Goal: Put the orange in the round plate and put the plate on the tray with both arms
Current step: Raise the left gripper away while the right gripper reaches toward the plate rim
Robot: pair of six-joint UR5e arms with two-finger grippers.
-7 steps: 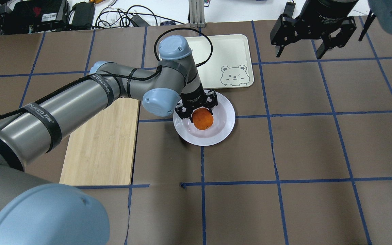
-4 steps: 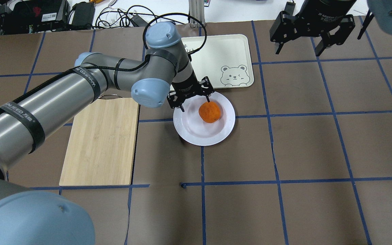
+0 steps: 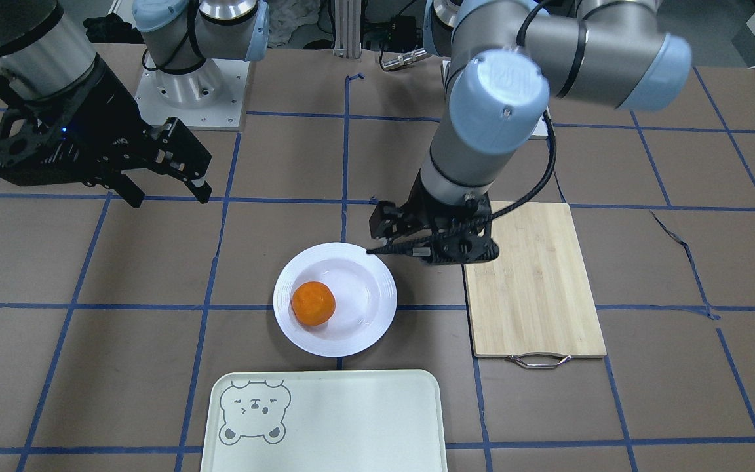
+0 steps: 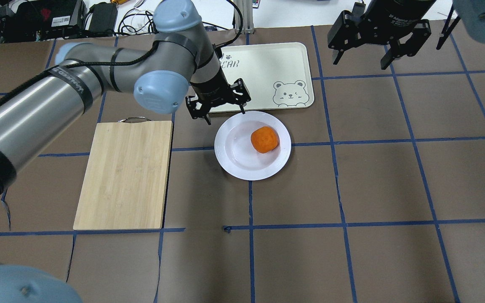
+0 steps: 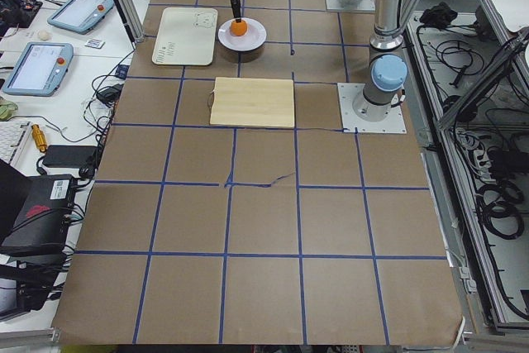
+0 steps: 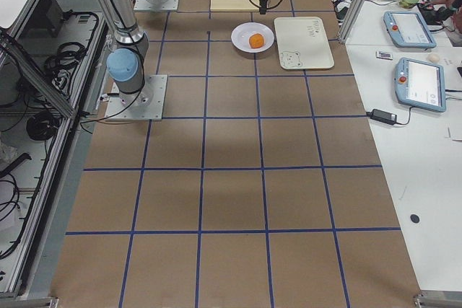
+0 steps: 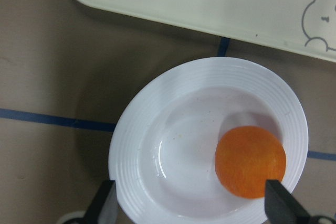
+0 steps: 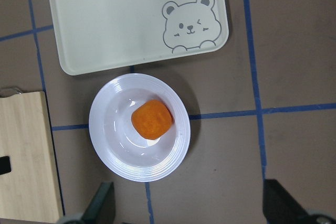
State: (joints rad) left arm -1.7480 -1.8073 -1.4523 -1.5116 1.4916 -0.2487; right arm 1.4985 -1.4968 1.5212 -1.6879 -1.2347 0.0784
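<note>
The orange point(image 4: 264, 139) lies loose in the sunken centre of the round plate point(image 4: 230, 158), toward its right side; the left wrist view shows the orange point(image 7: 250, 161) and the plate's ridged rim point(image 7: 131, 145) from above. My left gripper point(image 4: 221, 110) hangs open and empty over the plate's left edge, apart from the fruit. The cream tray point(image 4: 267, 63) with the bear drawing lies just beyond the plate. High at the far right, my right gripper point(image 4: 362, 59) is open and holds nothing; its camera looks down on the orange point(image 8: 151, 119) and the tray point(image 8: 131, 24).
A bamboo cutting board point(image 4: 126, 172) with a metal handle lies to the left of the plate. Cables and electronics point(image 4: 57, 17) line the table's far edge. Brown paper with blue tape lines point(image 4: 343, 223) covers the table.
My left gripper opened and let go of the orange, then rose and moved a little to the left. The orange settled slightly rightward in the plate. The right gripper shifted a little left.
</note>
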